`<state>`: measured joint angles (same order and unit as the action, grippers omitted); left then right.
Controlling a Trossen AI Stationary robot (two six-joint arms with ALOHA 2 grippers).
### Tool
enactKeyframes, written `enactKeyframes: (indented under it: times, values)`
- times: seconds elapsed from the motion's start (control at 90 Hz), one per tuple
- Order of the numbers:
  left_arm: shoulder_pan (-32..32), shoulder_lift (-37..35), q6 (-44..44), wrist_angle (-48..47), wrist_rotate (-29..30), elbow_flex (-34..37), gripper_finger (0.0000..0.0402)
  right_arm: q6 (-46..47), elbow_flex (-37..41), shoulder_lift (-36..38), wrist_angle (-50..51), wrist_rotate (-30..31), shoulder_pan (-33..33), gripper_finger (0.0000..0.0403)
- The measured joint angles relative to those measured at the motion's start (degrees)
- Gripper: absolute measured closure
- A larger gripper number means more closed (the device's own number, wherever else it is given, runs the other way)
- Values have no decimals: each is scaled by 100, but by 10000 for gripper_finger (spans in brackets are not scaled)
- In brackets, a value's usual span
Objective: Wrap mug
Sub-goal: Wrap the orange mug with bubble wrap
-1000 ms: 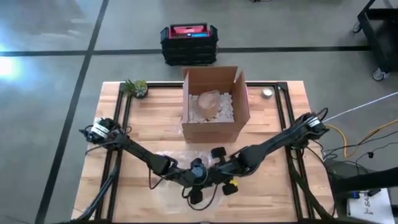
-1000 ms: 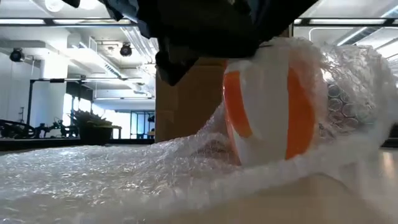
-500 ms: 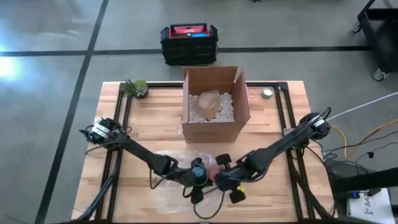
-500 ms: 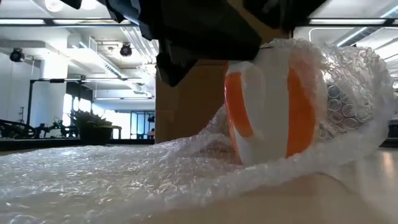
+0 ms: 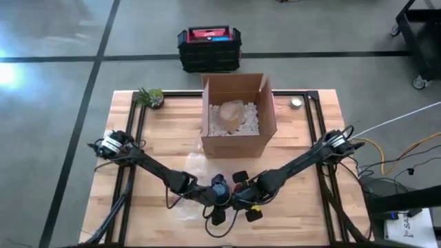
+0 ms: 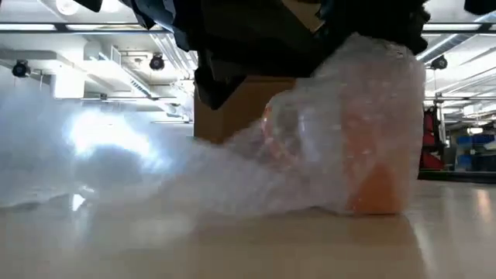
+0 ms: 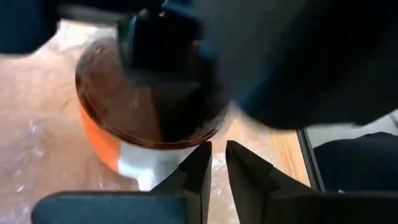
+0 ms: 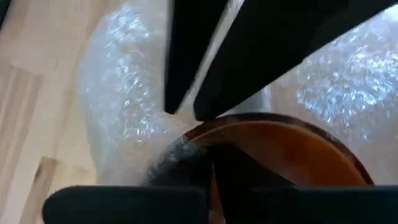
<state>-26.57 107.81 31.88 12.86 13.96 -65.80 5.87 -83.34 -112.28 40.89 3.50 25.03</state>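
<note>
Here, an orange-and-white mug stands upright, mouth up, at the table's front, under bubble wrap.
The left gripper hovers beside its rim, fingers nearly closed on nothing. The right gripper sits over the mouth, fingers narrow; what they pinch is blurred. From above, both arms hide the mug.

One mug, one box, two arms.
</note>
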Motion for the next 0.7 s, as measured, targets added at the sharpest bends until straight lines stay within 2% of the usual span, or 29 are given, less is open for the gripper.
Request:
enactKeyframes:
  times: [0.289,0.5,0.7]
  values:
    - [9,-7,15,4,2,-7,365,-9,25,160,100,-2,-56,401]
    - [4,-7,17,-21,-19,-7,365,210,-71,844,306,-21,95,401]
    - [6,-171,69,-227,-587,-7,365,774,-58,1527,928,-7,545,401]
